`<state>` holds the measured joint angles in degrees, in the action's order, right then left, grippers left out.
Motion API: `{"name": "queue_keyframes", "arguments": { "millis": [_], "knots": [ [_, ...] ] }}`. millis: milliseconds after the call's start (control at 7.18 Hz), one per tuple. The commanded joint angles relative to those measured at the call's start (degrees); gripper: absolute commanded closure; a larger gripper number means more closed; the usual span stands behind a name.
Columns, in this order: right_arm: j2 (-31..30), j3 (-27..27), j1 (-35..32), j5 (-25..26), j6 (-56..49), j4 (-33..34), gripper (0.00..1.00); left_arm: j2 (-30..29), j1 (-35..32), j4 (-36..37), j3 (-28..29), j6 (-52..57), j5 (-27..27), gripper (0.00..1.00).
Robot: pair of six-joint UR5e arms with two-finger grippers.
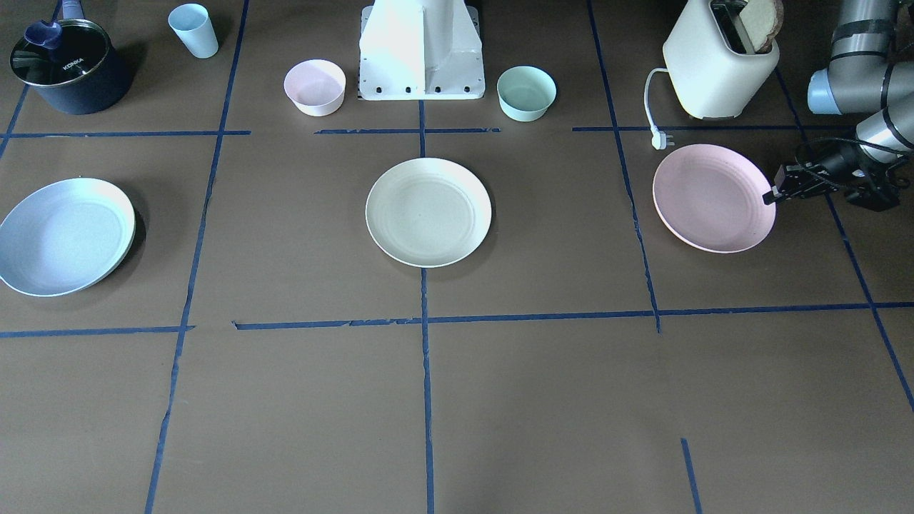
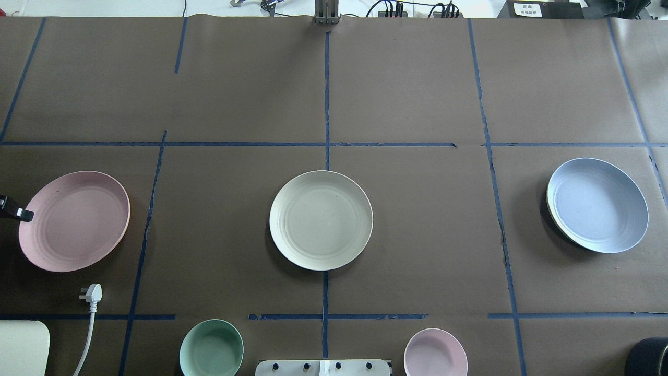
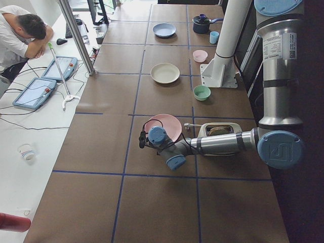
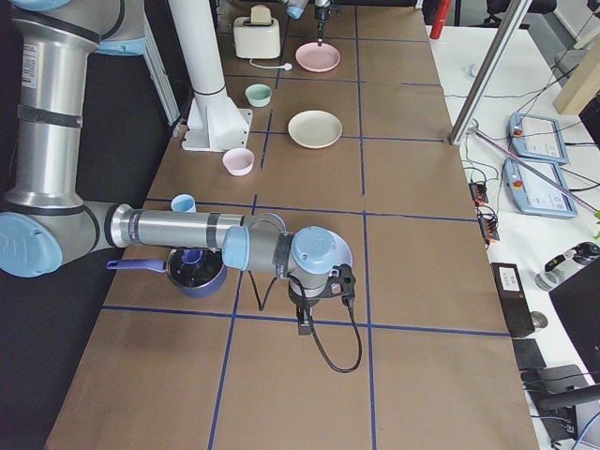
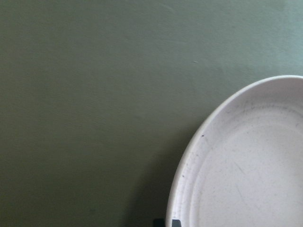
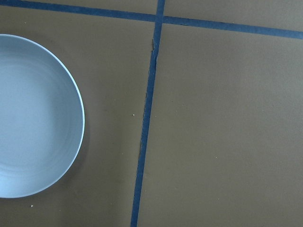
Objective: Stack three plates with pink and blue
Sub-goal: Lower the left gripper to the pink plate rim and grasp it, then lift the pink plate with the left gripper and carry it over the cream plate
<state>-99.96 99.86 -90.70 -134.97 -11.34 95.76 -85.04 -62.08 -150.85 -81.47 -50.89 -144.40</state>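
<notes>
Three plates lie in a row on the brown table. The pale pink plate (image 1: 714,198) (image 2: 74,221) is on my left, the cream-white plate (image 1: 428,212) (image 2: 321,219) in the middle and the light blue plate (image 1: 64,235) (image 2: 597,205) on my right. My left gripper (image 1: 770,197) (image 2: 22,214) is at the pink plate's outer rim. In the left wrist view its tips straddle that rim (image 5: 189,156) and look shut on it. My right gripper (image 4: 304,326) hangs above the table beside the blue plate (image 6: 33,118). I cannot tell whether it is open or shut.
Along my side of the table stand a toaster (image 1: 717,61) holding bread, with its loose plug (image 1: 660,139) beside the pink plate. Also there are a mint-green bowl (image 1: 526,93), a small pink bowl (image 1: 315,87), a blue cup (image 1: 193,30) and a dark pot (image 1: 70,66).
</notes>
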Motion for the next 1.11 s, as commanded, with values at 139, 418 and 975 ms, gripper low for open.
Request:
{"name": "queue_keyframes", "arguments": {
  "millis": [139,418,975],
  "knots": [
    [0.12,0.07,0.00,-0.03,0.00,-0.05,0.00,-12.38,1.60,0.21,-3.25,-18.40,-0.62,1.00],
    [0.12,0.16,0.00,-0.03,0.00,-0.05,0.00,-17.34,11.32,2.47,-7.27,-28.19,8.38,1.00],
    [0.12,0.16,0.00,-0.12,0.00,0.04,0.00,-28.14,30.39,28.83,-18.29,-31.45,30.19,1.00]
  ]
}}
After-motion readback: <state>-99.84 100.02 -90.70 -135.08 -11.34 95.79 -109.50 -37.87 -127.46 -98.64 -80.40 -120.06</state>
